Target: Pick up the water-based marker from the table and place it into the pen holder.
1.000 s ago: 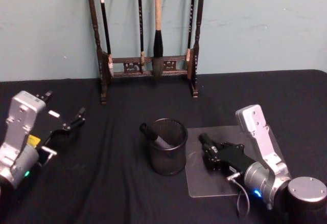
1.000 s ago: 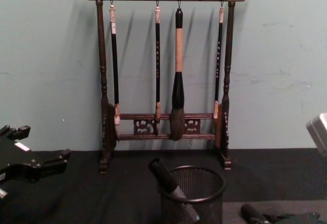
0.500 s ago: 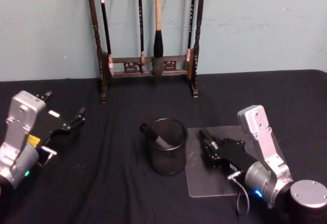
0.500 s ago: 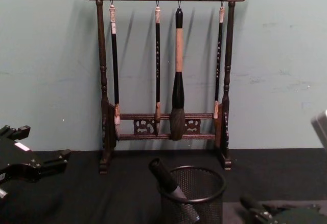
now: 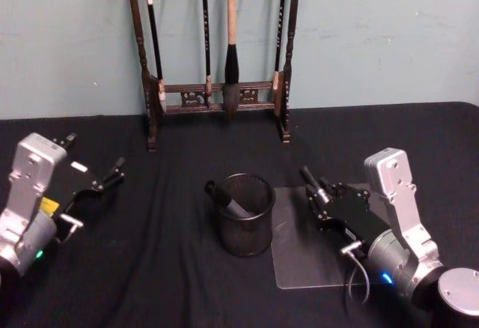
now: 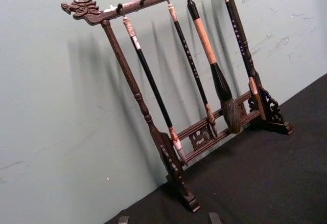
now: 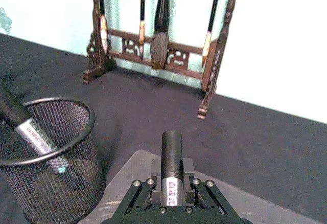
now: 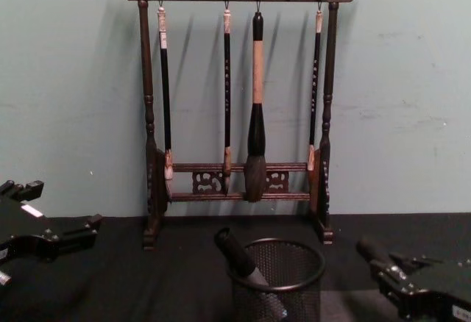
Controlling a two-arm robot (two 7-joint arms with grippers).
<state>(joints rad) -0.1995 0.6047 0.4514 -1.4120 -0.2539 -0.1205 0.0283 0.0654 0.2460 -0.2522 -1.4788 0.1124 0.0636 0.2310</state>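
My right gripper (image 5: 323, 197) has lifted off the clear mat (image 5: 307, 260) in the last second, fingers clamped on the water-based marker (image 5: 309, 177) — the pick looks done and the carry remains. The pen holder (image 5: 247, 234) sits centre frame, just left of it, with another marker (image 5: 224, 199) leaning inside. The path is open and the brush rack (image 5: 217, 88) stands well behind. The left gripper (image 5: 93, 193) idles at the left edge, fingers spread.
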